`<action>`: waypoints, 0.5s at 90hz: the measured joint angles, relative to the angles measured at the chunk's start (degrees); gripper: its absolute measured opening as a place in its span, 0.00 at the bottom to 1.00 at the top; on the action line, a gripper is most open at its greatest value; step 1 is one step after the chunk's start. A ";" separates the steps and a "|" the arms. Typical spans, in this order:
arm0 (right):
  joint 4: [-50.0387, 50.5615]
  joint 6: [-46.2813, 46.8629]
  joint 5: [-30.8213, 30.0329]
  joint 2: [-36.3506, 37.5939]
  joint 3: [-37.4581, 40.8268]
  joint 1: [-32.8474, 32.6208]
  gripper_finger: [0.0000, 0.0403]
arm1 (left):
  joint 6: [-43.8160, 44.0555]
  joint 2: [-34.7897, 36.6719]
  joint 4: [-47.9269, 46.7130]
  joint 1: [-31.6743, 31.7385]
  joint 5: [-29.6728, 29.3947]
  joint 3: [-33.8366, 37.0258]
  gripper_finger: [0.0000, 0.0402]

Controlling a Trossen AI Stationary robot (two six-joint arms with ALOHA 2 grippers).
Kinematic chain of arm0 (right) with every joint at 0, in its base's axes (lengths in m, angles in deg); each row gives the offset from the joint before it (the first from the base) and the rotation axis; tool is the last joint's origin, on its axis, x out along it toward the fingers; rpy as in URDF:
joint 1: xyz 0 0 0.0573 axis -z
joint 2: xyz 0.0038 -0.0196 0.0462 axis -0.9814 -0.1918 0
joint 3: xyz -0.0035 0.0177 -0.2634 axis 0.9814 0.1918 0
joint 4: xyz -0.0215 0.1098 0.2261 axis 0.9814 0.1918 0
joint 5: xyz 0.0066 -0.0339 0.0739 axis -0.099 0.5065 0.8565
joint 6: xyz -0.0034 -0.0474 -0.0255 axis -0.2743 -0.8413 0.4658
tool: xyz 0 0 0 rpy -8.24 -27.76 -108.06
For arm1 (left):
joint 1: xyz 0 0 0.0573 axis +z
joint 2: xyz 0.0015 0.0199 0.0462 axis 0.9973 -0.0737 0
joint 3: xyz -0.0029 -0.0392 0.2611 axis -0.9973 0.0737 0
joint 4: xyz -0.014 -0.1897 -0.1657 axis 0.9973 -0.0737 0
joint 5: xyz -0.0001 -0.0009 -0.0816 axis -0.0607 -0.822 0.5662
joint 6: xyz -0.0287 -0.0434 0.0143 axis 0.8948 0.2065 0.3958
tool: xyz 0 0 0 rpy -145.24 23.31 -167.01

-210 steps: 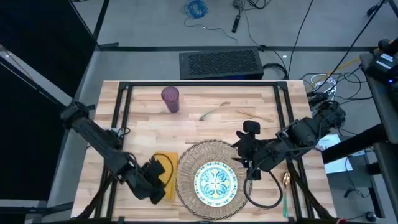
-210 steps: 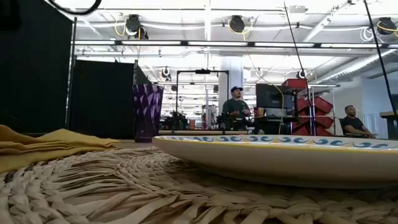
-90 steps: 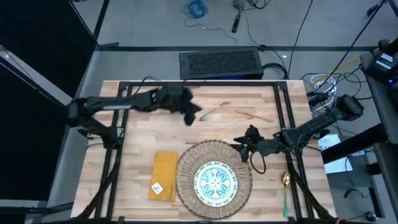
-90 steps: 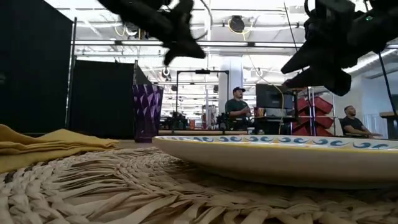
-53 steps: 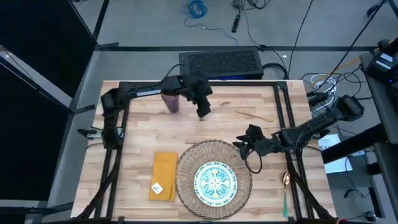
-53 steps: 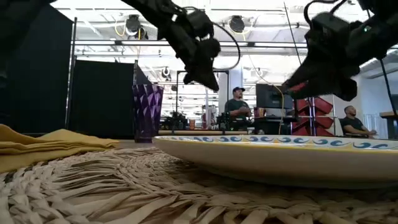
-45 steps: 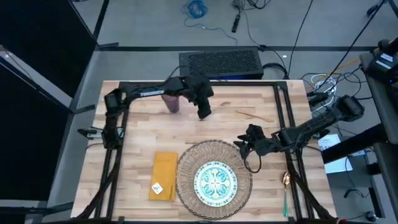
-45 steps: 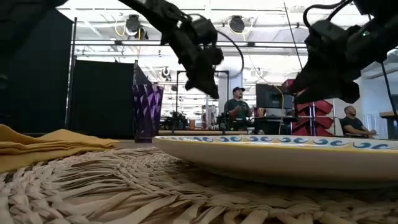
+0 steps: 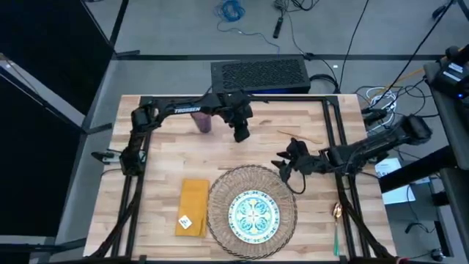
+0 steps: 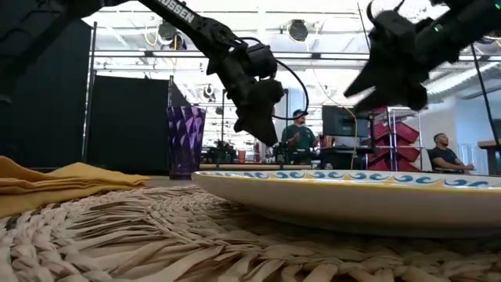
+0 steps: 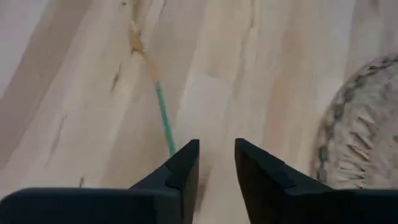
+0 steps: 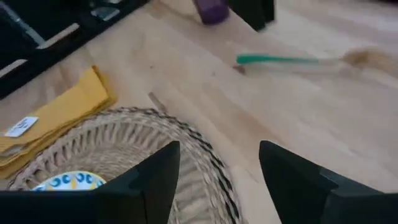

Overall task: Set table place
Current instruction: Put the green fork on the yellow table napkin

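My left gripper (image 9: 242,133) hangs open over the far middle of the table (image 9: 161,161), just right of the purple tumbler (image 9: 203,121). In its wrist view a teal-handled gold utensil (image 11: 163,115) lies flat on the wood just ahead of the fingertips (image 11: 216,163), untouched. My right gripper (image 9: 284,163) hovers wide open above the far right rim of the woven mat (image 9: 253,198). The patterned plate (image 9: 255,213) rests on the mat. The yellow napkin (image 9: 192,207) lies flat left of the mat.
A gold utensil (image 9: 300,136) lies on the far right of the table. A teal-handled spoon (image 9: 335,229) lies near the right front corner. People sit in the room beyond the table (image 10: 296,137). Bare wood shows between the tumbler and the mat.
My left gripper has barely moved in the last moment, still right of the tumbler over the teal-handled utensil. My right gripper has risen a little and shifted toward the far edge. No object has moved.
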 joint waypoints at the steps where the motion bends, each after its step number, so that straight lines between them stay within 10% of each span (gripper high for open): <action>1: 0.13 -0.45 0.00 0.04 -0.29 0.19 0.54 | 0.01 0.00 0.04 0.00 -0.20 0.00 0.24; 45: 5.95 -7.08 0.41 0.19 -6.85 2.66 0.55 | 2.71 -5.44 2.08 -0.22 -3.49 0.15 0.25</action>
